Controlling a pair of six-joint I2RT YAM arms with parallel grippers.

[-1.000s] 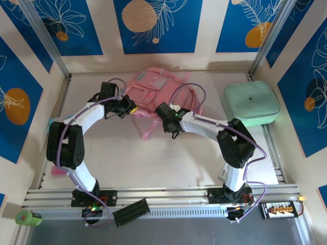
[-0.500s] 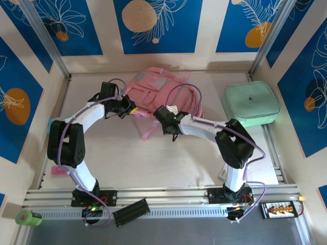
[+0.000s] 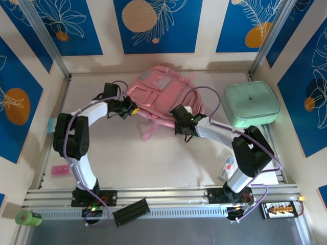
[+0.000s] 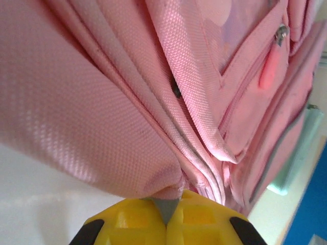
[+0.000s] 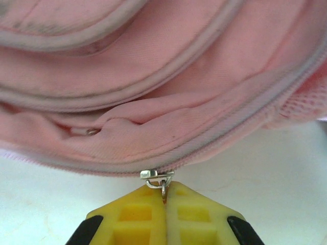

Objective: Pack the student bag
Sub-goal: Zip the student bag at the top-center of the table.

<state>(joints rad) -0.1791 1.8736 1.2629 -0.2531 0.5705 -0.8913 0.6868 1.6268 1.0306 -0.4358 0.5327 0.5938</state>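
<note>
Student bag [image 3: 161, 92] just beyond right gripper [image 5: 164, 193], zip pull [image 5: 157, 175] between its tips

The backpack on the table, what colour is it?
The student bag is pink all over, with a greyish patch. It shows best in the top external view.

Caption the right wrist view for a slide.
Yellow right gripper pinches the small metal zipper pull of the large pink fabric backpack.

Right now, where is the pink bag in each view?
Top external: bag in the upper middle of the picture.
Left wrist: above the shut left gripper, which pinches its edge.
Right wrist: across the upper half; the shut right gripper pinches its zip pull.
Shared landmark: mint case, right of the bag, at the left wrist view's right edge.
</note>
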